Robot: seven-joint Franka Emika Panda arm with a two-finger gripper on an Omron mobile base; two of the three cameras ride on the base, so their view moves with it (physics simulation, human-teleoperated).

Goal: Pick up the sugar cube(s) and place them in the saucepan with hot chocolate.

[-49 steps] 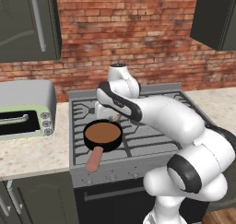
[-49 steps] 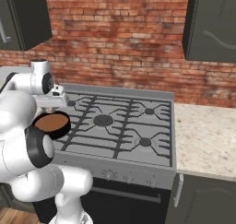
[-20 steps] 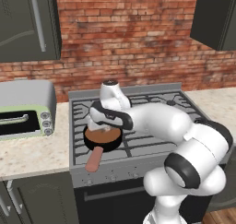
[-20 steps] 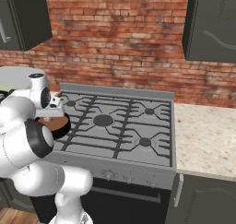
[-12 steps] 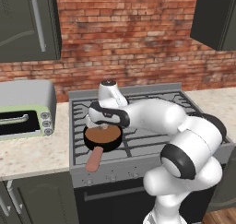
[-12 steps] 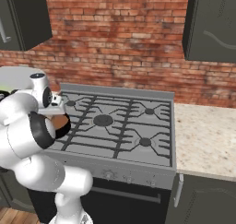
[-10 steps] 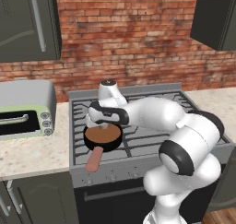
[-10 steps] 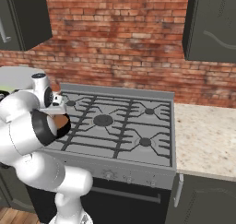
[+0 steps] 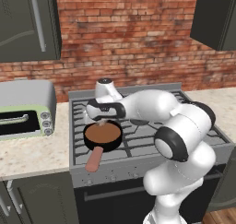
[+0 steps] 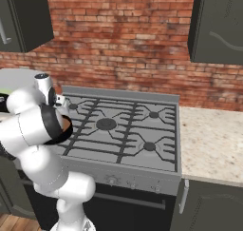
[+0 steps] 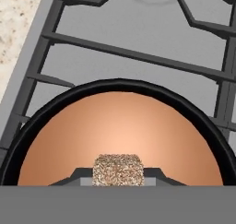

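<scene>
Left base view: my arm reaches from the lower right across the stove (image 9: 184, 140) to its front-left corner. My gripper (image 9: 102, 122) points down over the far rim of the saucepan with hot chocolate (image 9: 102, 134). The pan sits on the front-left burner grate, its brown liquid showing, and its salmon-pink handle (image 9: 94, 159) sticks out toward the stove's front edge. A toaster oven (image 9: 23, 109) stands on the speckled counter (image 9: 32, 154) to the left of the stove, well apart from the pan. A brick wall (image 9: 133, 48) runs behind.

Right base view: my upper arm and elbow cover most of the pan; a sliver of its dark rim and brown liquid (image 10: 66, 125) peeks out beside my forearm at the stove's left edge. The other burners and grates (image 10: 123, 130) lie open to the right, and a counter (image 10: 209, 144) continues past the stove.

Hand view: I look straight down into the pan (image 11: 41, 112), its brown surface spreading under me inside the black rim. Between my finger tips (image 11: 80, 174) sits the sugar cube (image 11: 118, 169), a speckled tan block, clamped from both sides and held above the liquid. Grates (image 11: 138, 57) cross the stovetop beyond the pan.
</scene>
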